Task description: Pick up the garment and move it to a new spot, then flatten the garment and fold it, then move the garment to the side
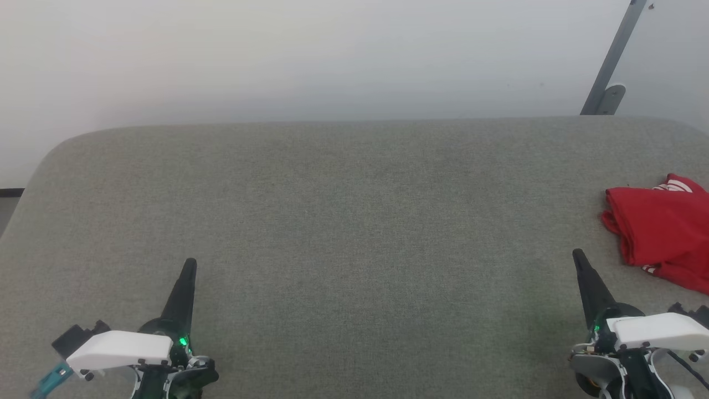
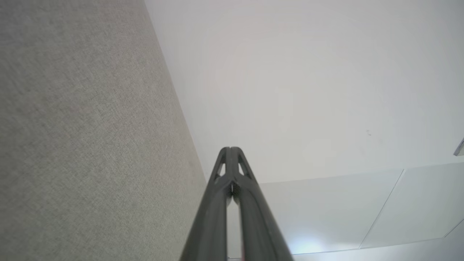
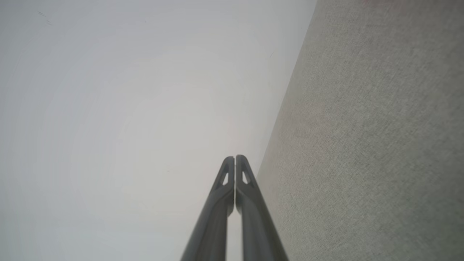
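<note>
The garment, a red shirt with a bit of red-white striped trim showing, lies folded in a compact bundle at the right edge of the grey table, partly cut off by the head view's border. My right gripper rests at the lower right, just left of and nearer than the garment, apart from it, fingers together and holding nothing. My left gripper sits at the lower left, far from the garment, also shut and holding nothing.
A pale wall stands behind the table's far edge. A grey metal bar on a bracket leans at the back right. The table's left corner is rounded, with floor beyond it.
</note>
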Tool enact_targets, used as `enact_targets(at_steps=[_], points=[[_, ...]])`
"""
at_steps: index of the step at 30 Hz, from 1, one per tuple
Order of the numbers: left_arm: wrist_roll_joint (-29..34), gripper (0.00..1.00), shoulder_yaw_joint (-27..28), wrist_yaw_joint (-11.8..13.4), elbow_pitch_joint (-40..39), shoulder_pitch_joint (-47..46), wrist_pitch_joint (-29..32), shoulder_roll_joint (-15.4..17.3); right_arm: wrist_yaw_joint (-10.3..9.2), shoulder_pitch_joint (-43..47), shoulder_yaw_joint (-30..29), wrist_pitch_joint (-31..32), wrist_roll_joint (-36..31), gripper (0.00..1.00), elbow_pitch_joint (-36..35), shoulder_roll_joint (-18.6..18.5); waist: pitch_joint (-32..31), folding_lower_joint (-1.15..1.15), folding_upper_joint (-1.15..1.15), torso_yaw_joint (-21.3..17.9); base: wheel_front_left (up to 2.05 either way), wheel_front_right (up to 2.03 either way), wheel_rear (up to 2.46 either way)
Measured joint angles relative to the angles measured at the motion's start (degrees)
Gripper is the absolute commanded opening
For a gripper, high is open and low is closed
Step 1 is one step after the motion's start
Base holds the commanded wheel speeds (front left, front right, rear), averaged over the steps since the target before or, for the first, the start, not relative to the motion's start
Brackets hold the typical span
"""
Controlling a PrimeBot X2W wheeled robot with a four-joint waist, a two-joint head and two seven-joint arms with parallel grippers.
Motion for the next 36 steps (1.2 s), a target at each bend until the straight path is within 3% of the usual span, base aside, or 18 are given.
enact_targets(at_steps=[19, 36], points=[[-5.8, 0.00, 0.3, 0.0, 0.1, -1.1, 1.8, -1.0, 0.00, -0.7, -0.3, 1.7, 6.3, 0.00, -0.4, 0.7, 0.0, 0.00, 0.00, 0.1, 0.00, 0.00, 0.00], [-5.8, 0.00, 0.3, 0.0, 0.1, -1.1, 1.8, -1.1, 0.00, -0.8, -0.3, 1.7, 6.5, 0.00, -0.4, 0.7, 0.0, 0.00, 0.00, 0.1, 0.00, 0.00, 0.00]])
